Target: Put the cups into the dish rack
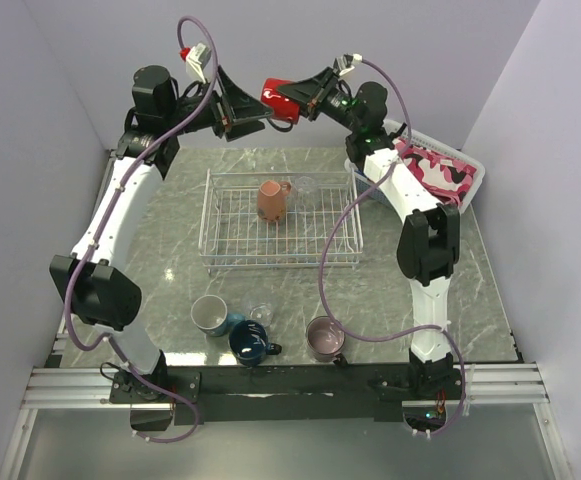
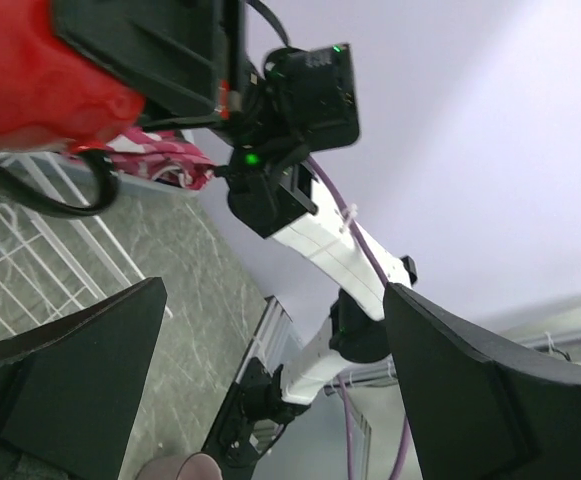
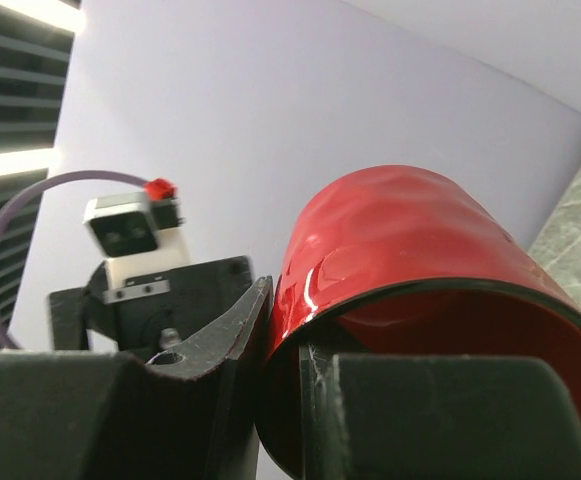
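High above the back of the table, my right gripper (image 1: 305,103) is shut on the red mug (image 1: 278,97), one finger (image 3: 220,330) outside the wall and the other inside the rim (image 3: 420,300). My left gripper (image 1: 253,118) faces it, open and empty, just left of the mug (image 2: 40,90). The wire dish rack (image 1: 220,215) holds a salmon-orange mug (image 1: 272,200) and a clear glass (image 1: 305,187). Near the front stand a teal-blue mug (image 1: 210,315), a navy mug (image 1: 252,343), a mauve mug (image 1: 325,338) and a small clear glass (image 1: 262,315).
A white plastic basket (image 1: 475,165) of pink cloth sits at the back right, under the right arm. Purple cables loop from both arms, one over the rack's right side. Walls close in the table on three sides.
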You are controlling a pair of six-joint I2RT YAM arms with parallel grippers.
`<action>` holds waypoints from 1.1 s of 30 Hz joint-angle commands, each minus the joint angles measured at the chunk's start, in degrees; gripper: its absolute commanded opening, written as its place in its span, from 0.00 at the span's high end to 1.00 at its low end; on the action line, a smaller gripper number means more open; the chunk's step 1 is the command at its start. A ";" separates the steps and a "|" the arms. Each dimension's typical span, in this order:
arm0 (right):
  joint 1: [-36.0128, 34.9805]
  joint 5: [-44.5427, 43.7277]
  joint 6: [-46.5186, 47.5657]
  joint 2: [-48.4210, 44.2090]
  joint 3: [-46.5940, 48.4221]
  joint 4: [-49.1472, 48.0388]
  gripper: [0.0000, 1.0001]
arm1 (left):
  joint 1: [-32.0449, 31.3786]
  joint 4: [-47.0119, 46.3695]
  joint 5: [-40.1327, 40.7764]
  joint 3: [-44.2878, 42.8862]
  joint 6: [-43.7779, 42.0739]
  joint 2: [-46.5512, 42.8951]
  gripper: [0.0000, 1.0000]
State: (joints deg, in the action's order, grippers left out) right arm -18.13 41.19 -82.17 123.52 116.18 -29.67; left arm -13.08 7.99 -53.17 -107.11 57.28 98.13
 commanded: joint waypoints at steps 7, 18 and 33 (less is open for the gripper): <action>0.02 -1.20 -2.64 -3.82 5.99 -8.48 1.00 | 0.25 1.34 7.29 0.05 -0.42 0.57 0.04; -1.03 -0.85 -3.87 -4.70 3.08 -11.02 1.00 | -4.40 1.60 13.70 -2.84 2.13 5.84 0.04; -1.29 -0.32 -4.93 -5.31 -1.83 -13.75 1.00 | -5.73 0.27 18.98 -6.01 5.92 8.49 0.16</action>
State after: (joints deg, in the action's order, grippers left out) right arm -18.90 41.60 -86.48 123.46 113.73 -36.25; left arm -18.83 10.94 -35.46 -111.26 61.76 108.60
